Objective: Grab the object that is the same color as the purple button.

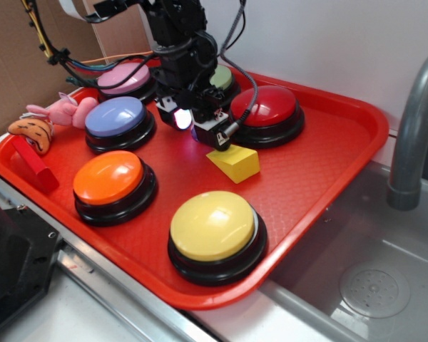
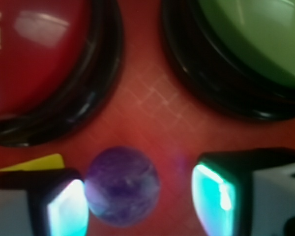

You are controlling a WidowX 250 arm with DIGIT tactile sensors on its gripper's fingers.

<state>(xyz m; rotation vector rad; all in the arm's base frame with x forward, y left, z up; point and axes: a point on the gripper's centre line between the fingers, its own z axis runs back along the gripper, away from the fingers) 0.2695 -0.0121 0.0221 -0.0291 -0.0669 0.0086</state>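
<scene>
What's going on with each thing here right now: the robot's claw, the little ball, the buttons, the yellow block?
Gripper: open, fingers either side of the ball.
Purple ball: on the tray, touching the left finger, not clamped.
Purple button: untouched, not pressed.
Red button: untouched.
Green button: untouched.
Yellow block: lying on the tray, beside the gripper.

In the exterior view the arm hides the purple marble and most of the green button (image 1: pixel 223 77). The wrist view is blurred; its edges crop the red button (image 2: pixel 34 54) and pincer (image 2: pixel 140 201) fingers.
</scene>
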